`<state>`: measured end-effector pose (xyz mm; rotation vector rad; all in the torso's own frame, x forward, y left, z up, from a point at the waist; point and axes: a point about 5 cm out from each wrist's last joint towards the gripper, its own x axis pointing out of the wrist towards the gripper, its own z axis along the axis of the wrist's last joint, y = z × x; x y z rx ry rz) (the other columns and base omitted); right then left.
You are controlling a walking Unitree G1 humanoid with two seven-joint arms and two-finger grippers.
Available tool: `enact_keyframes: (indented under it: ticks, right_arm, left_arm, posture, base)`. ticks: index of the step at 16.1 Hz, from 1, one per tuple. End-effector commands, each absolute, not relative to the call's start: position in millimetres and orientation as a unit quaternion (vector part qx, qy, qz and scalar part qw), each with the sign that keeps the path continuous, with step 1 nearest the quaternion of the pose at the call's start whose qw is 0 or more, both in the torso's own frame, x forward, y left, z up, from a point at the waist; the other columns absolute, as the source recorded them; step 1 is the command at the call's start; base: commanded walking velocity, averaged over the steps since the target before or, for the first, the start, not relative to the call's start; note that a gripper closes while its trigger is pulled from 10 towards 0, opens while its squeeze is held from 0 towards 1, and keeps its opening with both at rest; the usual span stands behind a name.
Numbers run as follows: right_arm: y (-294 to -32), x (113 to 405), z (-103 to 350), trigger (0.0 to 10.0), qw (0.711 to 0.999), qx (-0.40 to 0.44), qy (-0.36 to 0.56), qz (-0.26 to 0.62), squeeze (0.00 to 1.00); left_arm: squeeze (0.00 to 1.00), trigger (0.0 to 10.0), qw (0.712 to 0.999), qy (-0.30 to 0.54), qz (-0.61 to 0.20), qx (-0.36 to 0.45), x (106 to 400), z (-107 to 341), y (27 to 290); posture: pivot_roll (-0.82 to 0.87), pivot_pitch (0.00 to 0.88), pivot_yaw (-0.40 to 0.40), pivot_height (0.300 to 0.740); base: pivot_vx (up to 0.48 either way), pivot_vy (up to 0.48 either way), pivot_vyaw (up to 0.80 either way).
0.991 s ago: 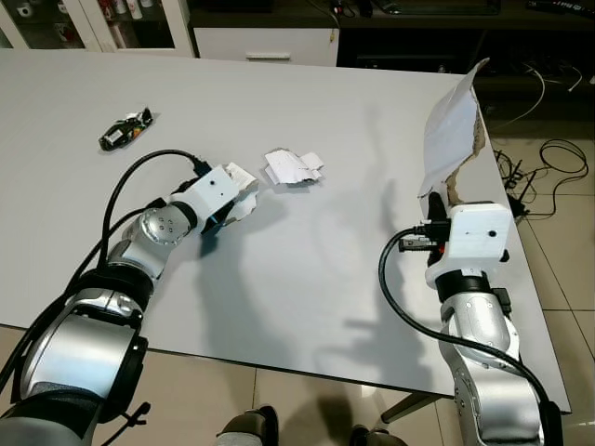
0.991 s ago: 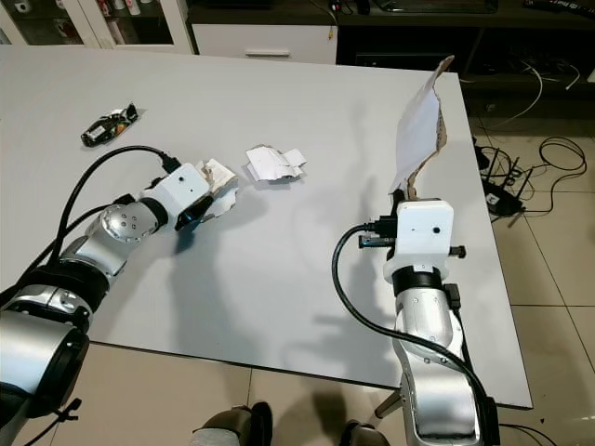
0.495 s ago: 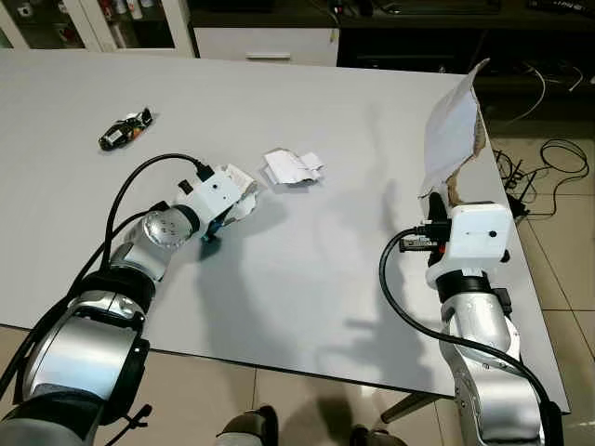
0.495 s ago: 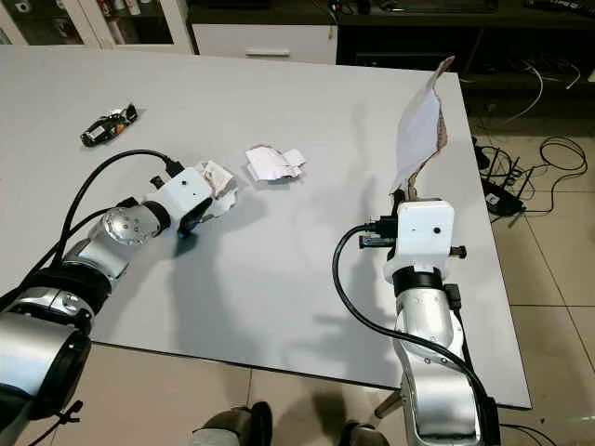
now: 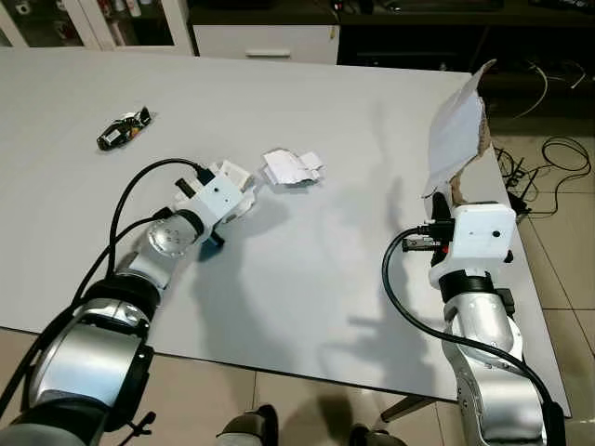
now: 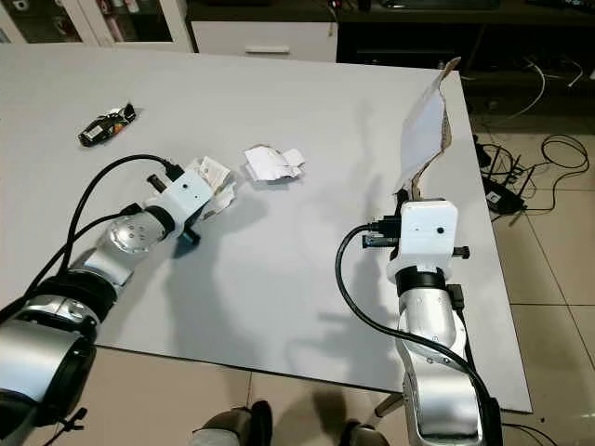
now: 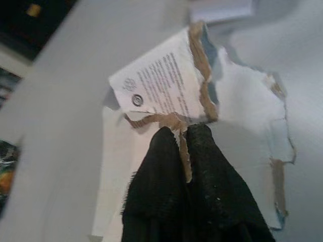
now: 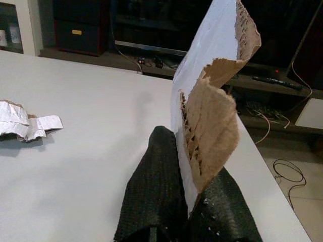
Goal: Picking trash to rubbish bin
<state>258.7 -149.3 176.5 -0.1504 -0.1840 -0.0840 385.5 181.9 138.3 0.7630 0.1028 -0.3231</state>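
Reaching low across the white desk [image 5: 307, 279], the left arm lies nearly flat with its elbow near the front edge and its forearm angled inward toward the middle. The left pincer [image 7: 184, 133] is clamped on a torn printed card scrap [image 7: 166, 91], its two black fingers [image 7: 151, 181] pressed together over the scrap's ragged brown edge. From the head, this scrap [image 5: 237, 181] sits at the tip of the white wrist housing, resting on the desk surface.

On the other side, the right arm reaches forward along the desk's right edge, forearm about level, white wrist block at its far end. The right pincer [image 8: 189, 199] is closed on a large torn sheet of cardboard [image 8: 212, 91], white on one face and brown on the other, which rises tall above the wrist [image 5: 456, 130].

A crumpled white paper wad [image 5: 292, 167] lies on the desk just beyond the left pincer, apart from it. A dark snack wrapper [image 5: 124, 129] lies well apart, toward the far left of the desk.

The left wrist view gives what the head views cannot: small black print and a round mark on the scrap, and a second, pale torn layer behind it. The right wrist view shows the corrugated tear along the sheet's brown edge, with the paper wad [image 8: 28, 123] lying further off on the desk. Cables [image 5: 548, 177] trail over the tiled floor to the right.
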Motion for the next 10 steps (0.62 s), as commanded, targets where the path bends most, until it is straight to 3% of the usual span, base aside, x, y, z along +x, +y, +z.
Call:
enact_keyframes:
  ticks: [1,10]
  right_arm:
    - [-149.6,258.9,177.5,10.0,0.992,-0.073,-0.095,-0.042,0.0]
    - [-152.0,263.8,179.2,10.0,0.991,-0.08,-0.1,-0.039,0.0]
  left_arm:
    - [0.0,0.0,0.918,0.061,-0.157,0.36,379.0,123.5,180.5]
    - [0.0,0.0,0.94,-0.078,-0.127,0.308,374.6,137.8,147.3]
  posture:
    - [0.12,0.165,0.018,0.74]
    - [0.12,0.135,0.009,0.74]
  base:
    - [0.0,0.0,0.0]
    - [0.0,0.0,0.0]
